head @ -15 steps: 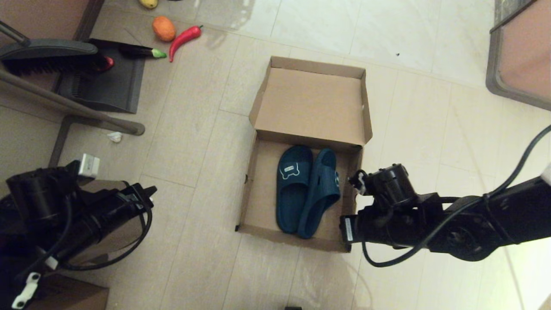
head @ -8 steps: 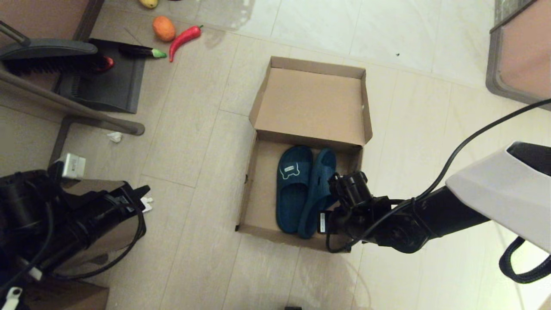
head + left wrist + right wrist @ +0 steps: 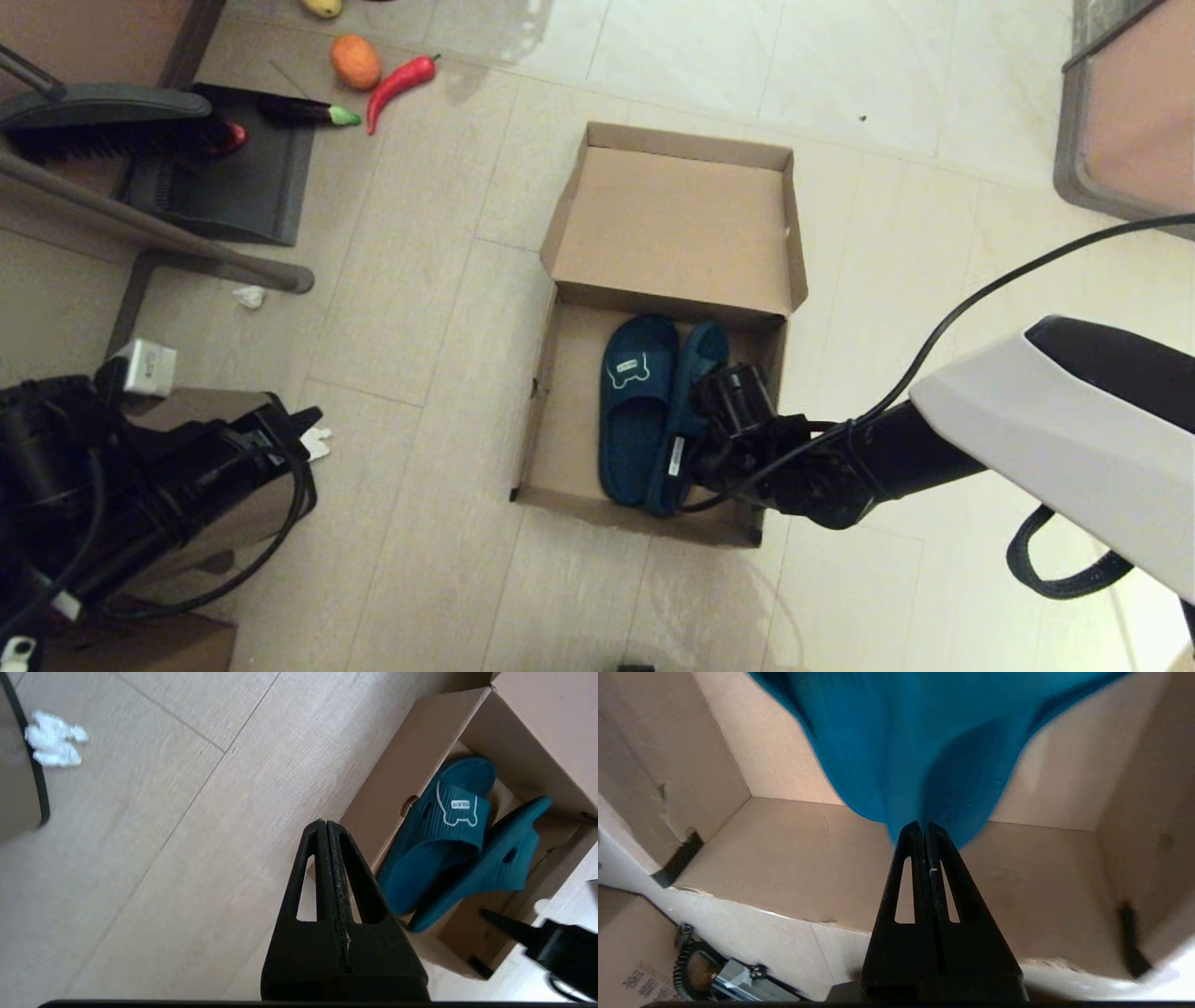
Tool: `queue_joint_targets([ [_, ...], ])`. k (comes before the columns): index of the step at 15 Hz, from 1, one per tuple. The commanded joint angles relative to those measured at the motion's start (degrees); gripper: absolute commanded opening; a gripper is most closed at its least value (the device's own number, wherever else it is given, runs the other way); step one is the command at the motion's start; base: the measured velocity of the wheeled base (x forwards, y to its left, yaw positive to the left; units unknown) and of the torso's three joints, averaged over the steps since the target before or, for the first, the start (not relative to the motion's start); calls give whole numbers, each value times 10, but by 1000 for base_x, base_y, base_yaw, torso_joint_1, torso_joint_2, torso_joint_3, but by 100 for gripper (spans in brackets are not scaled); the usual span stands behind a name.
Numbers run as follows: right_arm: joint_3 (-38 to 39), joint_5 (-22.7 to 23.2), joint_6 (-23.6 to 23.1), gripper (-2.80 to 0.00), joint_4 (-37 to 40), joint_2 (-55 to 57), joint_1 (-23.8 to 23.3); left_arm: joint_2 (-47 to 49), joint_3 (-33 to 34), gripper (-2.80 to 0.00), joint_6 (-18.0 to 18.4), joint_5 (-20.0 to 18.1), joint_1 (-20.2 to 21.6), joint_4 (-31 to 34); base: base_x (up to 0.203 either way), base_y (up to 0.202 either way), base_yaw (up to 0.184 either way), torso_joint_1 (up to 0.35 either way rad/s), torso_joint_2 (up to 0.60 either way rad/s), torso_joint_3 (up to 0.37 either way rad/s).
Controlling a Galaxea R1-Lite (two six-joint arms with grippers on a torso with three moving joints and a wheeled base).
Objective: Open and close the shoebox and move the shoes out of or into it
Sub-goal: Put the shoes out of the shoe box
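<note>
The brown shoebox (image 3: 540, 411) stands open on the floor, its lid (image 3: 672, 224) folded back away from me. Both teal slippers are inside: the left slipper (image 3: 635, 411) lies flat, and the right slipper (image 3: 698, 369) is tipped on its side against it. My right arm reaches over the box's near right corner. In the right wrist view my right gripper (image 3: 923, 825) is shut, its tips against the edge of the blurred teal slipper (image 3: 924, 742). My left gripper (image 3: 325, 822) is shut and empty over bare floor to the left of the box (image 3: 420, 765).
A dustpan (image 3: 224, 177) and brush (image 3: 103, 121) lie at the back left, beside an orange (image 3: 355, 62), a red chili (image 3: 397, 86) and an eggplant (image 3: 308, 112). White crumpled paper (image 3: 249, 297) lies near a table leg. A darker cardboard box (image 3: 224, 504) sits under my left arm.
My right arm has swung left and down from beside the box's right wall into the box, up to the tipped slipper. The left arm drew back slightly.
</note>
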Motion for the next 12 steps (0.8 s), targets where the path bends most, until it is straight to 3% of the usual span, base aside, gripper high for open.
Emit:
queue_joint_targets([
  [1,-10,1,3,-280,-2,11,2,-7,9,-280,-14,0,0,-4,0,0,0,0,0,0],
  [2,-14,2,3,-280,-1,11,2,-7,12,-280,-16,0,0,-4,0,0,0,0,0,0],
  [3,-19,0,3,0,1,10,2,-7,13,-280,-16,0,0,-4,0,0,0,0,0,0],
  [12,-38,-39,-10,0,1,30,1,-17,13,-280,-16,-1,0,-4,0,0,0,0,0,0],
])
